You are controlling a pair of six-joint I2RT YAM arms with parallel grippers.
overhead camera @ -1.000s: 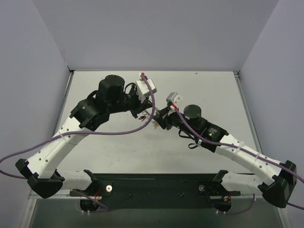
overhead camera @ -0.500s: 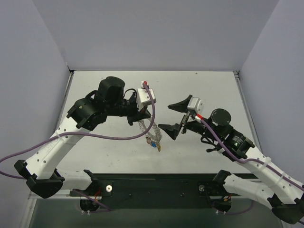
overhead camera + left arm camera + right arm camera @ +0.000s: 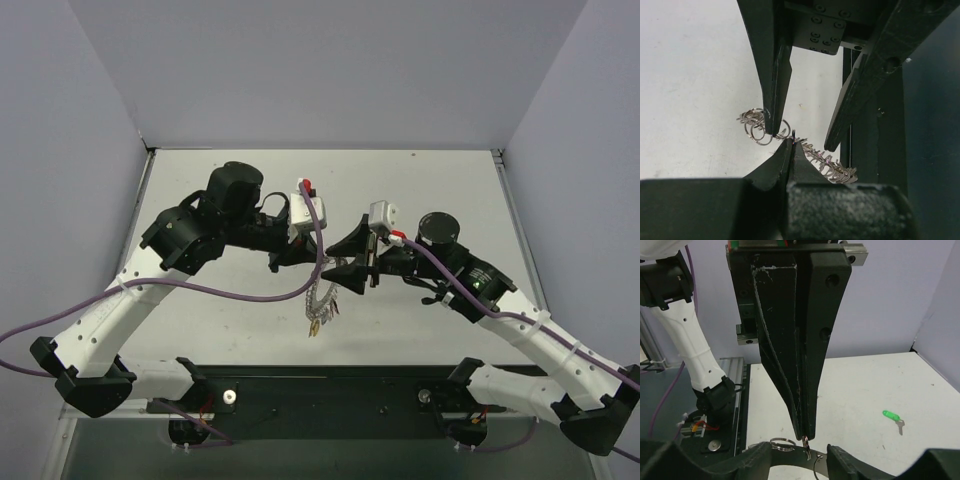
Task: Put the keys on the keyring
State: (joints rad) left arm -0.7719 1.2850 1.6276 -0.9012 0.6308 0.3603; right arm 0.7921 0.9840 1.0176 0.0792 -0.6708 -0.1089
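The keyring (image 3: 837, 170) is a silvery coil of loops, pinched between the fingertips of my shut left gripper (image 3: 791, 140). From above, the keyring (image 3: 320, 300) hangs off the left gripper (image 3: 310, 262), with small keys (image 3: 314, 324) dangling at its lower end. My right gripper (image 3: 799, 454) stands open, its two fingers (image 3: 774, 90) straddling the left fingertips and the ring (image 3: 807, 446); one tip sits at the ring's loops. A green-headed key (image 3: 892, 416) lies alone on the table. From above, the right gripper (image 3: 338, 260) faces the left one.
The white table (image 3: 440, 190) is walled on three sides. A black rail (image 3: 330, 385) with the arm bases runs along the near edge. Purple cables (image 3: 230, 285) trail from both wrists.
The right gripper drew away to the right and opened wide, then came back to the ring with its jaws narrower. The keyring now hangs lower from the left gripper.
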